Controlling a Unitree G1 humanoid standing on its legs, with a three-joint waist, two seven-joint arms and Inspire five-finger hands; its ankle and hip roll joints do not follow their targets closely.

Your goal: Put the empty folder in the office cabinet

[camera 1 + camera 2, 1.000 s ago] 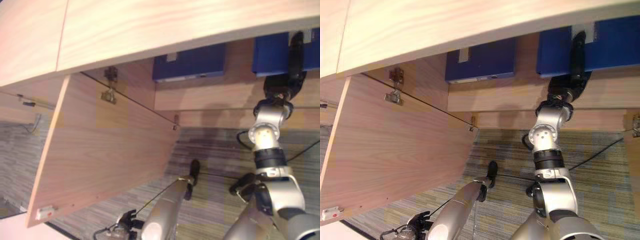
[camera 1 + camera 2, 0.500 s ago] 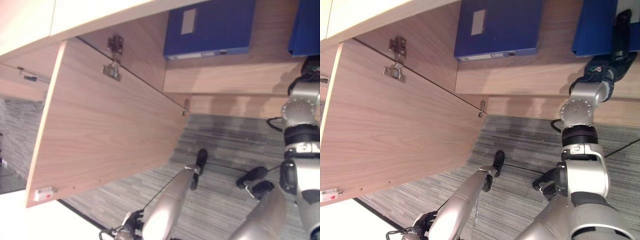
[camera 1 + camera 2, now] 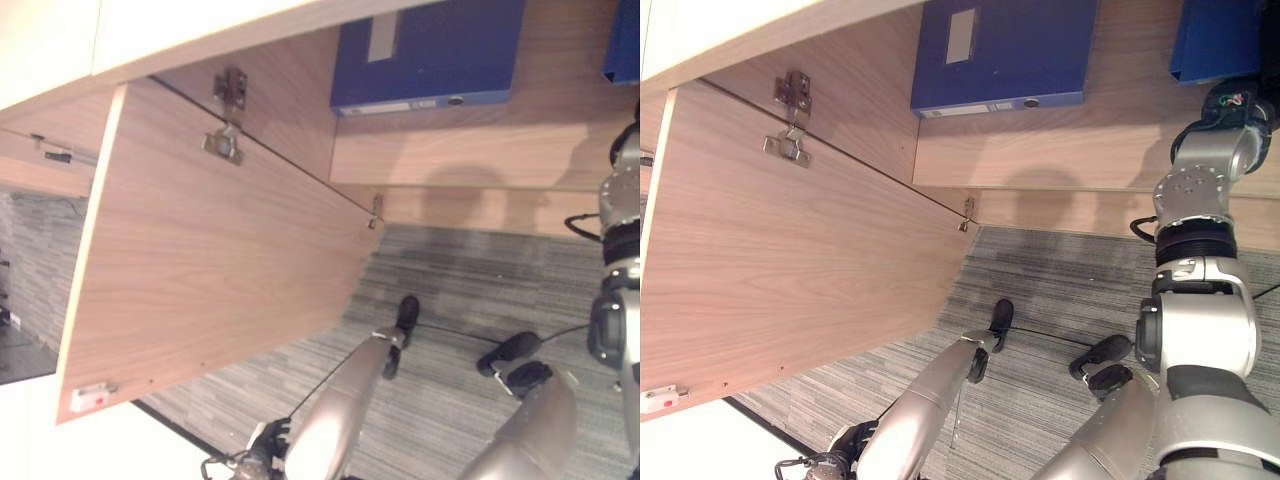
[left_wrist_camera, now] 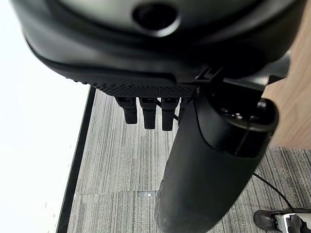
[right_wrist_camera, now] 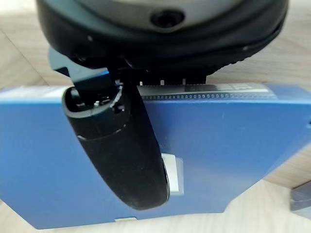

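A blue folder (image 5: 233, 145) lies flat on the wooden shelf (image 3: 1040, 150) of the cabinet, at the far right (image 3: 1218, 40). My right hand (image 3: 1268, 55) is shut on it: the thumb (image 5: 121, 150) lies across its face and the fingers sit under its near edge. A second, darker blue folder (image 3: 425, 50) with a white label lies further left on the same shelf. My left hand (image 4: 155, 48) hangs low over the carpet (image 3: 268, 440), open and holding nothing, its fingers (image 4: 146, 111) relaxed.
The cabinet door (image 3: 790, 250) stands swung open on the left, with a metal hinge (image 3: 790, 120) near its top. Grey striped carpet (image 3: 470, 290) lies below the cabinet. A white surface (image 4: 34, 145) borders the carpet beside my left hand.
The camera has shifted, so the cabinet's inside shows more fully. My right arm, with the folder, has moved further right along the shelf. The left hand hangs as before.
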